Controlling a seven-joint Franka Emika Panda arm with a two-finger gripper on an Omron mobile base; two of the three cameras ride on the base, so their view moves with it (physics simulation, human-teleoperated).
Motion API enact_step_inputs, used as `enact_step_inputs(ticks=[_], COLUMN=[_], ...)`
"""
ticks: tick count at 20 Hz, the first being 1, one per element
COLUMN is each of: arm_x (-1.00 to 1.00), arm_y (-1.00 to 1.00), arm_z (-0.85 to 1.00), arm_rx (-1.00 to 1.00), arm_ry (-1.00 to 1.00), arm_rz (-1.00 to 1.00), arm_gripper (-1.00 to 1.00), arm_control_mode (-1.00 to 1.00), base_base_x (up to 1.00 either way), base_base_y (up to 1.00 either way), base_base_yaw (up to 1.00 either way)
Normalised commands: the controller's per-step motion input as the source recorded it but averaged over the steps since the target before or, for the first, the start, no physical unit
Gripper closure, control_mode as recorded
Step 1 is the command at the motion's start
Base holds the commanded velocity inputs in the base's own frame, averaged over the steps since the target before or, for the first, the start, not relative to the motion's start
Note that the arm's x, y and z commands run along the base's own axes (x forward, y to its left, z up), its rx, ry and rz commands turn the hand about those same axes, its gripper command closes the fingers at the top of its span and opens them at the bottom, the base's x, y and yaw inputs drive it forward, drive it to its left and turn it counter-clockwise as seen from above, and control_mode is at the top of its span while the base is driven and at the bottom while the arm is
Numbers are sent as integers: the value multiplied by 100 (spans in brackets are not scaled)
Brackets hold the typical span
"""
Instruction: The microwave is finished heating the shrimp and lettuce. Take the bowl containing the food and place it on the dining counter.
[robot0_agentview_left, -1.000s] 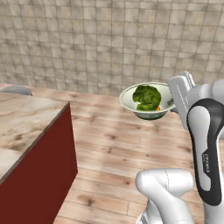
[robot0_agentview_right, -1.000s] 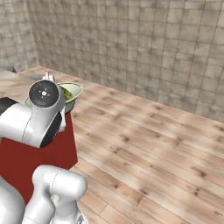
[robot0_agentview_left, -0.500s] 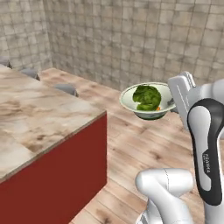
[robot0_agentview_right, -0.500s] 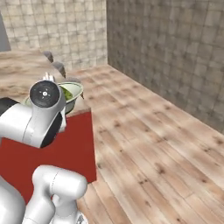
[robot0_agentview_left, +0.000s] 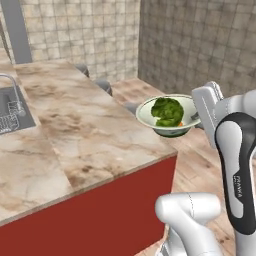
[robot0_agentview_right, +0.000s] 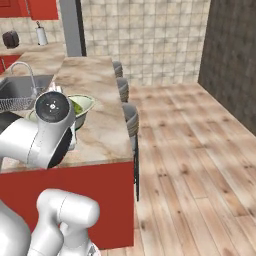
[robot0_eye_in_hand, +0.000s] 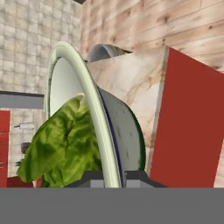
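One bowl (robot0_agentview_left: 168, 118) rim pinched between the jaws, lettuce (robot0_agentview_left: 167, 111) inside, above dining counter (robot0_agentview_left: 75, 130) corner

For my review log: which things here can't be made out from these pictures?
- Jaws: the bowl rim and the grey band cover their tips in the hand view.
- Shrimp: one small orange fleck beside the lettuce; too small to count.
- Bowl in the right base view: largely behind the arm.

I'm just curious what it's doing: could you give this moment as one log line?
phase: carrying | hand: shut on bowl rim | contents: lettuce, shrimp | bowl: in air by dining counter corner, not set down
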Motion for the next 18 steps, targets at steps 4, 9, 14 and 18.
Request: enact_step_inputs(ticks=[4, 9, 14, 18], arm_x=[0, 80, 100, 84], arm_y=[0, 0, -1, -1], arm_z=[0, -14, -60, -55], arm_rx=[0, 0, -1, 0], arm_ry=[0, 4, 21, 6], arm_rz=[0, 2, 6, 8], arm_gripper=[100, 100, 100, 100], arm_control_mode=[100, -100, -100, -100], base_base_x=[100, 20, 0, 0], base_base_y=[0, 0, 0, 0], base_base_yaw=[21, 0, 0, 0])
